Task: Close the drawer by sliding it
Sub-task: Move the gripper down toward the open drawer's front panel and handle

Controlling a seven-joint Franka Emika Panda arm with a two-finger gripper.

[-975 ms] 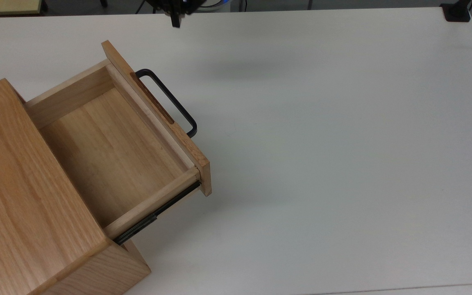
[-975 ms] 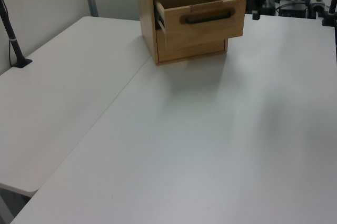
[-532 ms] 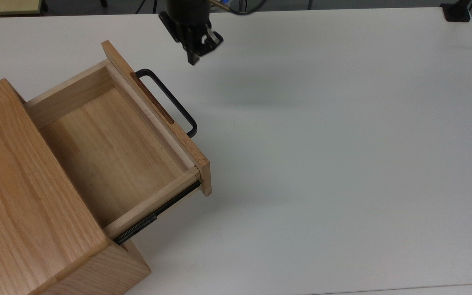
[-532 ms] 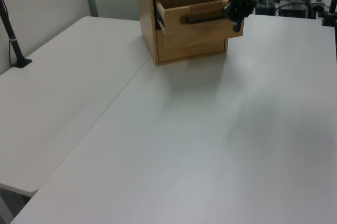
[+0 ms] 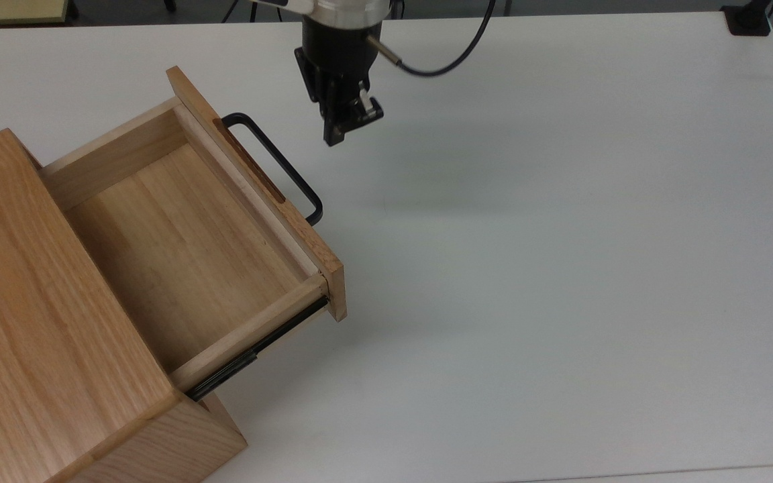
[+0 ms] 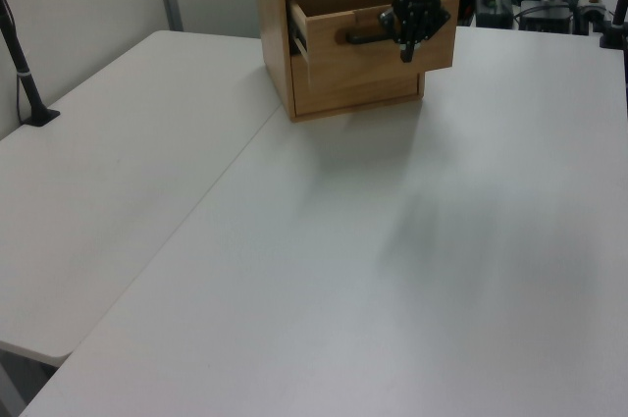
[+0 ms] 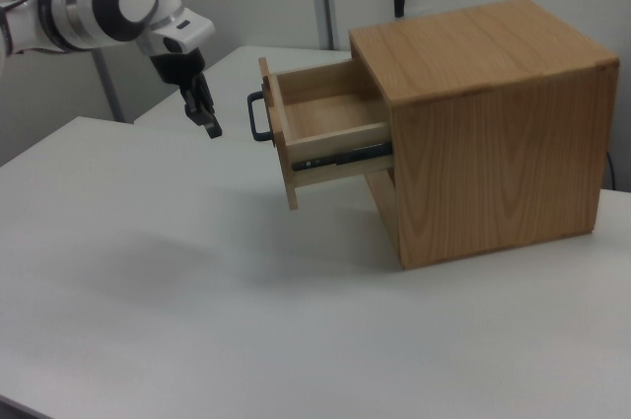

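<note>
One light wooden drawer (image 5: 178, 248) with a black U-shaped bar handle (image 5: 279, 168) stands pulled well out of the larger wooden cabinet box (image 7: 483, 123); the black two-finger gripper (image 5: 346, 127), seemingly closed and empty, hovers near the handle and should press squarely on the front panel along the rails.

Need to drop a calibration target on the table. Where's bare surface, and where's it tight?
Most of the table is bare: everything from the drawer front toward the top view's right and bottom edges. Tight spot: the gap between the handle and the gripper hovering just beyond it. The cabinet fills the top view's lower left.
</note>
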